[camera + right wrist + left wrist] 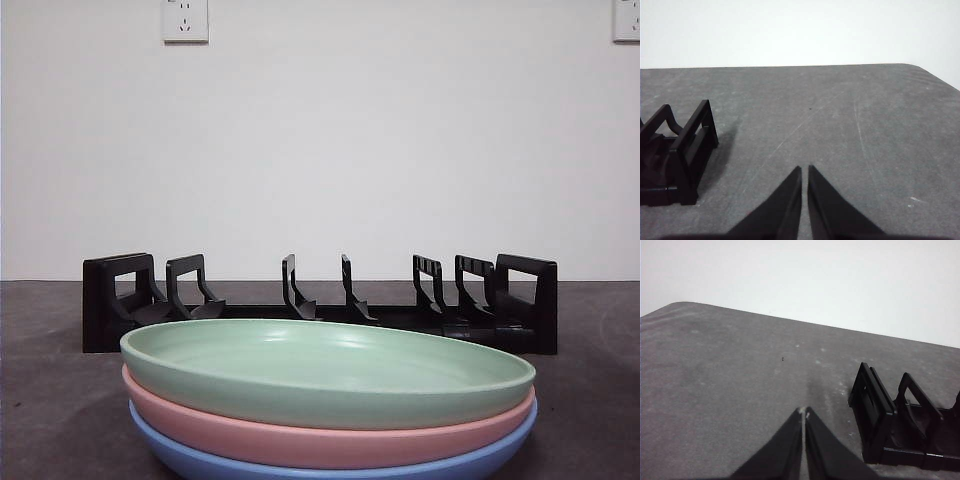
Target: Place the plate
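Both the left gripper (pixel 804 412) and right gripper (pixel 805 170) sat closed, empty. Lifting the glossy green plate (pixel 330 365) off 3 stacked could drag the pink plate (pixel 320 440) off the blue plate.

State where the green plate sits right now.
In the front view, the green plate tops a stack, on the pink plate and blue plate, before the black rack.

I see even, soft, bright light. The green plate (pixel 325 372) carries a faint sheen on its inner surface. The rack (pixel 675 160) casts a weak shadow on the table (pixel 840 130). The wrist views look slightly hazy.
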